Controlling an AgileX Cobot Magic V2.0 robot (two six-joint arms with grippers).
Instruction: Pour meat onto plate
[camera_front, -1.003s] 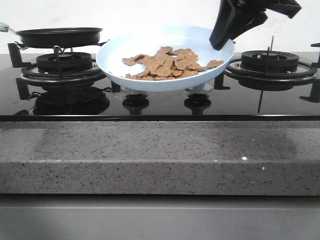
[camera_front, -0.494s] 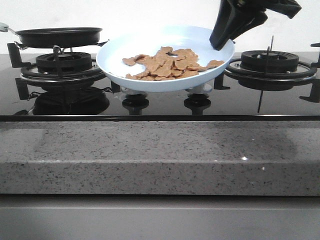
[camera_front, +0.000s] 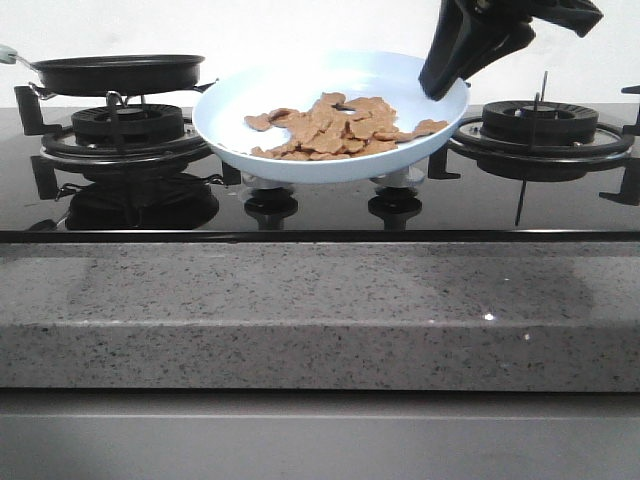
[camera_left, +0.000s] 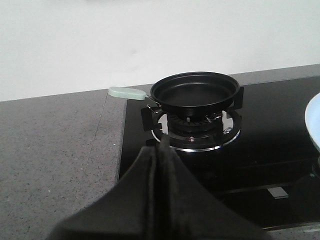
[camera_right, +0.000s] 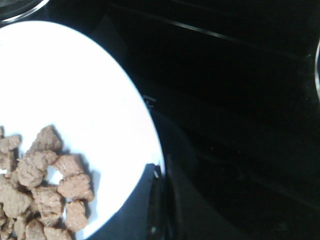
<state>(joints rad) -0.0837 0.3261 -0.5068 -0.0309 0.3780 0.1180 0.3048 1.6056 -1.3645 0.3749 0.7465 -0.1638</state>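
A pale-blue plate (camera_front: 330, 115) sits tilted above the black glass cooktop (camera_front: 320, 205), its far right rim pinched between the jaws of the right gripper (camera_front: 443, 80). The meat (camera_front: 340, 127) lies heaped on the plate's lower, near side (orange-brown pieces, some close to the rim). To the left, a black frying pan (camera_front: 118, 72) with a pale handle rests on a burner (camera_front: 125, 130). The left gripper (camera_left: 160, 150), jaws pressed together with nothing between them, hangs near the speckled counter (camera_front: 320, 310).

The grey desk (camera_front: 320, 310) in front lies open; behind it, the plate (camera_front: 300, 100), frying pan (camera_front: 118, 73) and right burner (camera_front: 540, 125) crowd the hob.
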